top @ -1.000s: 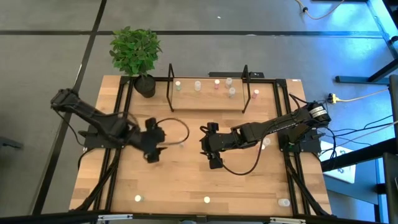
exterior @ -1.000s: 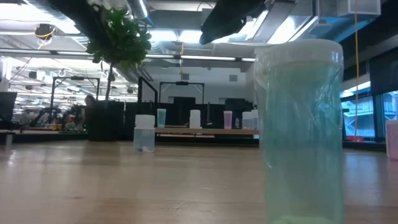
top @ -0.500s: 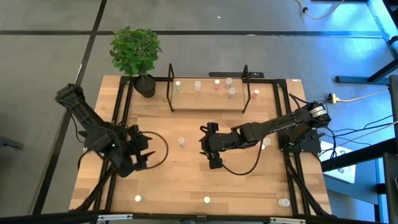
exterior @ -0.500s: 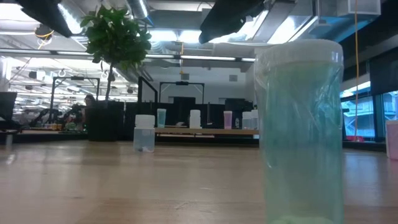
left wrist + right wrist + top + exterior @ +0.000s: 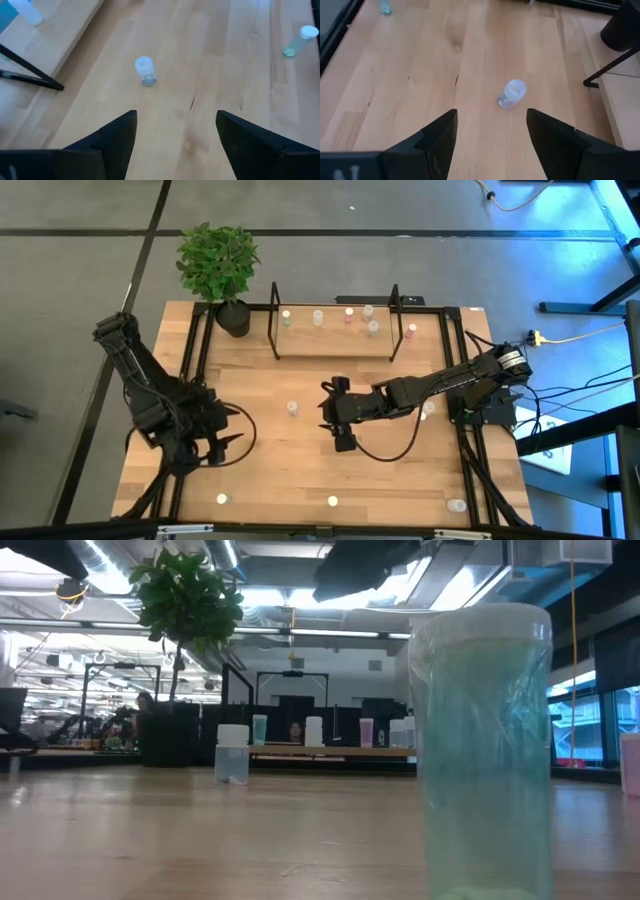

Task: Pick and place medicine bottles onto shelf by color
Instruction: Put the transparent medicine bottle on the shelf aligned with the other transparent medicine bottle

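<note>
even, bright overhead light across table; shadows soft and faint. cool blue cast on floor at far right in high view. low view: ceiling strip lights glare white, near green-tinted bottle fills right side, soft and out of focus; far room fairly sharp. wrist views slightly soft, clear bottle casts small pale shadow.

Ahead of the black left end effector, a seemingly clear, white-capped bottle stands on the pale wood-grained counter.
</note>
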You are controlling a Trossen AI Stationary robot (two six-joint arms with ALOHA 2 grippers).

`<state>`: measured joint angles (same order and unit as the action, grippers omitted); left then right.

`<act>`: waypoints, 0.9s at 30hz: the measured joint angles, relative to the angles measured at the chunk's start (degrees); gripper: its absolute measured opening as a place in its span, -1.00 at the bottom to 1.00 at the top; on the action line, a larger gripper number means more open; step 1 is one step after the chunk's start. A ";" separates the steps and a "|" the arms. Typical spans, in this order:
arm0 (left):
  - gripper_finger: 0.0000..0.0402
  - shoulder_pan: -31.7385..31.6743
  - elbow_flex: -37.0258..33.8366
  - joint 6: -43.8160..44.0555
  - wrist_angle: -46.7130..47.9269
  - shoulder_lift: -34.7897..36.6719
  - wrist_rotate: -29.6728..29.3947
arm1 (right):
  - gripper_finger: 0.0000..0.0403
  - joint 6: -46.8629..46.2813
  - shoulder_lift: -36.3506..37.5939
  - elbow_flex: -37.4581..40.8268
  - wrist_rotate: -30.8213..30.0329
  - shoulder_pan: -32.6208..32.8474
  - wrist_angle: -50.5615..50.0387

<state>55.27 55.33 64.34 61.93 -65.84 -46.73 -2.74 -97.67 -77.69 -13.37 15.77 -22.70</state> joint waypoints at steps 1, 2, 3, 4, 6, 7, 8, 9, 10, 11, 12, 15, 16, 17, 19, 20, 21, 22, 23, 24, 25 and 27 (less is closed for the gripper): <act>0.32 0.34 0.00 0.02 0.02 0.00 -0.40 | 0.20 0.15 0.00 0.00 0.00 0.00 0.51; 0.32 0.65 0.00 0.02 0.02 0.00 -0.66 | 0.20 0.28 0.00 0.00 -0.02 0.00 1.06; 0.32 0.85 0.00 0.03 0.02 0.00 -0.74 | 0.20 0.27 0.00 0.00 -0.01 0.00 1.54; 0.32 1.07 0.00 0.02 0.02 -0.02 -0.76 | 0.20 0.23 0.00 0.00 -0.01 0.00 1.96; 0.32 1.45 0.00 0.04 0.03 -0.02 -0.77 | 0.20 0.25 0.00 0.00 -0.02 0.00 2.91; 0.32 1.64 0.00 0.02 0.04 -0.02 -0.89 | 0.20 0.18 0.00 0.00 -0.02 0.00 3.56; 0.32 1.77 0.00 0.02 0.04 -0.02 -1.16 | 0.20 -0.01 0.00 0.00 -0.02 0.00 4.29; 0.32 1.89 0.00 0.02 0.05 -0.02 -1.63 | 0.20 0.18 0.00 0.00 -0.19 0.00 5.18; 0.32 1.98 0.00 0.03 0.04 -0.03 -2.12 | 0.20 0.48 -0.01 0.00 -0.38 -0.01 6.45; 0.32 2.07 0.00 0.04 0.06 -0.03 -2.34 | 0.20 0.53 -0.07 0.00 -0.37 -0.22 7.75; 0.32 2.13 0.00 0.04 0.04 -0.04 -2.39 | 0.20 0.70 -0.07 0.00 -0.35 -0.42 8.91; 0.32 2.16 0.00 0.02 0.07 -0.03 -2.40 | 0.20 1.55 -0.15 0.00 -0.48 -1.63 10.28; 0.32 2.16 0.00 0.02 0.12 -0.04 -2.48 | 0.20 1.25 -0.17 0.00 -0.48 -2.18 10.58; 0.32 2.14 0.00 0.02 0.17 -0.04 -2.72 | 0.20 0.43 -0.23 0.00 -0.50 -2.75 10.73; 0.32 2.14 0.00 0.02 0.17 -0.04 -3.34 | 0.20 -0.22 -0.70 0.00 -0.49 -3.67 11.42; 0.32 2.14 0.00 0.04 0.17 -0.04 -3.40 | 0.20 -0.16 -1.20 0.00 -0.49 -4.04 11.39; 0.32 2.14 0.00 0.04 0.18 -0.04 -3.52 | 0.20 0.05 -1.97 0.00 -0.20 -4.46 11.93; 0.32 2.14 0.02 0.02 0.16 -0.04 -3.56 | 0.20 0.23 -2.85 0.00 0.48 -4.76 12.58; 0.32 2.14 0.02 0.04 0.18 -0.04 -3.58 | 0.20 0.29 -3.95 0.00 1.66 -5.14 13.68; 0.32 2.14 0.02 0.03 0.17 -0.04 -3.61 | 0.20 0.32 -5.19 0.00 2.79 -5.53 15.69; 0.32 2.14 0.02 0.04 0.17 -0.04 -3.66 | 0.20 0.42 -6.22 0.00 3.77 -5.77 17.31; 0.32 2.14 0.02 0.04 0.17 -0.04 -3.69 | 0.20 1.60 -8.24 -0.02 5.05 -6.20 21.00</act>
<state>57.41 55.35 64.38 62.10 -65.89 -50.41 -1.13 -105.90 -77.71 -8.31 9.57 -1.70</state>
